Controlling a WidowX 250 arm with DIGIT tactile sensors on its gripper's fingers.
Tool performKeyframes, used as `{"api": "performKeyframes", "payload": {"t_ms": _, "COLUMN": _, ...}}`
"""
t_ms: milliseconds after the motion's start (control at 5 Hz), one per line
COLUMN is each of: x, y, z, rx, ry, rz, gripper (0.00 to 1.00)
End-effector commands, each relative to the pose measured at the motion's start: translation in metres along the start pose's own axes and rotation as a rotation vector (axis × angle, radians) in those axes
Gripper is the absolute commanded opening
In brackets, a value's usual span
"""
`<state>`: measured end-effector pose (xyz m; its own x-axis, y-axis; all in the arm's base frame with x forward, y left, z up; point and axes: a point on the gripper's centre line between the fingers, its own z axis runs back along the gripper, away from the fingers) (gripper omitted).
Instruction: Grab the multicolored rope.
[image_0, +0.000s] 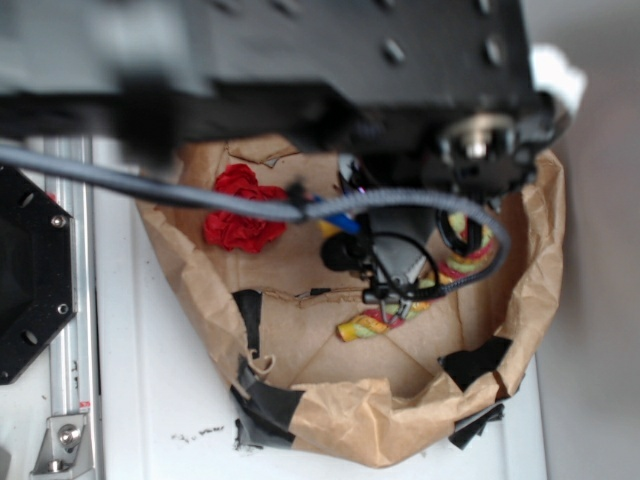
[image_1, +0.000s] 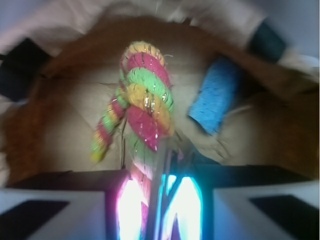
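The multicolored rope (image_1: 145, 100), a thick twisted cord of red, green, yellow and orange, lies below my fingers on the brown paper floor. In the exterior view one end (image_0: 365, 326) shows just below the gripper (image_0: 385, 295), and more of it lies at the right (image_0: 470, 250). In the wrist view the gripper (image_1: 157, 200) has its glowing pads close together with the rope lying below them, not held. The arm hides the rope's middle in the exterior view.
A red fabric rose (image_0: 240, 215) lies at the left inside the brown paper basin (image_0: 340, 410), which has raised walls and black tape patches. A flat blue block (image_1: 216, 95) lies to the right of the rope. A grey cable (image_0: 150, 185) crosses overhead.
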<state>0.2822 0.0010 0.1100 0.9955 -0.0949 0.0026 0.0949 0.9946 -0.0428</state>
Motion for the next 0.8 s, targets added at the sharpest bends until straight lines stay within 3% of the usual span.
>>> {"api": "performKeyframes", "payload": {"t_ms": 0, "x": -0.002, "y": 0.022, "z": -0.004, "rx": 0.012, "ry": -0.041, "rz": -0.005, "gripper": 1.00}}
{"api": "performKeyframes", "payload": {"t_ms": 200, "x": -0.002, "y": 0.024, "z": -0.007, "rx": 0.020, "ry": -0.029, "rz": 0.013, "gripper": 1.00}}
{"api": "performKeyframes", "payload": {"t_ms": 400, "x": 0.000, "y": 0.020, "z": 0.002, "rx": 0.012, "ry": -0.087, "rz": -0.013, "gripper": 1.00}}
{"api": "performKeyframes", "payload": {"t_ms": 600, "x": 0.016, "y": -0.002, "z": 0.003, "rx": 0.004, "ry": -0.143, "rz": -0.234, "gripper": 1.00}}
